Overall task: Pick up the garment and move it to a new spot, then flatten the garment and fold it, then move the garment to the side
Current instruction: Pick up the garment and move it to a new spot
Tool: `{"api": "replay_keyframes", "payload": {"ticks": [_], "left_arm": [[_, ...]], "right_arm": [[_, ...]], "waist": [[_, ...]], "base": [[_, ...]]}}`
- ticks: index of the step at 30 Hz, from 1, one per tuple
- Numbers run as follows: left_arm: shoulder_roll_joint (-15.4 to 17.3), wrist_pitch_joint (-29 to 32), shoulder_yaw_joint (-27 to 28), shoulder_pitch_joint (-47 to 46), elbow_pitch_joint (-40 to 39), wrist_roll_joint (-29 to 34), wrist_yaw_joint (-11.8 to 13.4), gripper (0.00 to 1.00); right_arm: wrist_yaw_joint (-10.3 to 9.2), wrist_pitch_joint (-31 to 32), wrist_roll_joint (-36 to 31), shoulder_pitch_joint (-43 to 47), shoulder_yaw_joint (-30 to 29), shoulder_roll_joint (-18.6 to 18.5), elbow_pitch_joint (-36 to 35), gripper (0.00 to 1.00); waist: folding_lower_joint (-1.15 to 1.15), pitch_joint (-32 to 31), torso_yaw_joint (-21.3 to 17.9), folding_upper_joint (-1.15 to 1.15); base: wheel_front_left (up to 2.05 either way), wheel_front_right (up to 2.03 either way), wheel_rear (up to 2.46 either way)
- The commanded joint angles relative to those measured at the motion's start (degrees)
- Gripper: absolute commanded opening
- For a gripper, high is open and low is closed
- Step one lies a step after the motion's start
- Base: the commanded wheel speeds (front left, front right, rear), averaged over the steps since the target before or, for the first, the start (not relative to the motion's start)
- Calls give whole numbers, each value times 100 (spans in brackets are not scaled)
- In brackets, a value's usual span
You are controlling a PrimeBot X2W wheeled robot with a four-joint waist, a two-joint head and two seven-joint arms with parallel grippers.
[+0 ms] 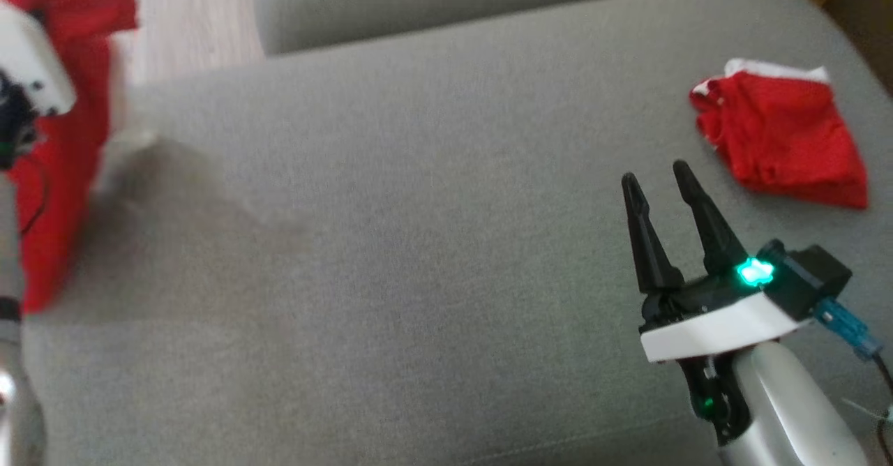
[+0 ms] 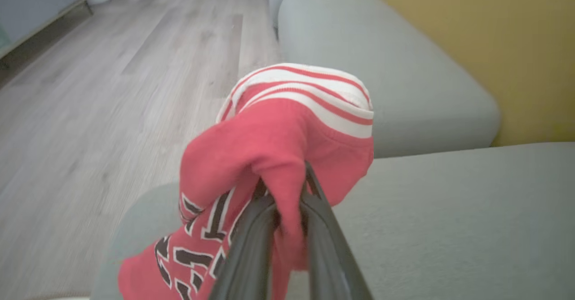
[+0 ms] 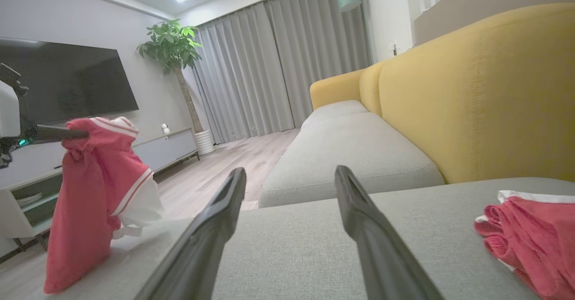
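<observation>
Left wrist view: left pincer [image 2: 284, 179] tight on red garment [image 2: 278, 129]; right wrist view: right pincer [image 1: 654, 171] wide.

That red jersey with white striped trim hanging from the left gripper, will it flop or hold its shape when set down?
Likely floppy: the red jersey with white striped trim hangs limp from the left gripper, bunched at the pinch. Probably light: one pinched fold carries it. On the grey sofa seat it would likely crumple, not lie flat.
</observation>
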Motion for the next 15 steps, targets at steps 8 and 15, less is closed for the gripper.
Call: {"api": "replay_keyframes", "payload": {"ticks": [8,15], "left_arm": [[-550,322,-468,111,-1784,-635,-98,0],[-1600,288,-1069,1350,-2780,-1005,-30,0]], "right_arm": [[-4,41,-13,101,-119,36,-289,100],[-4,97,15,115,-107,34,-342,100]], "waist": [[0,-494,-269,0],[0,-421,-586,0]], "base": [[0,0,0],[0,0,0]]}}
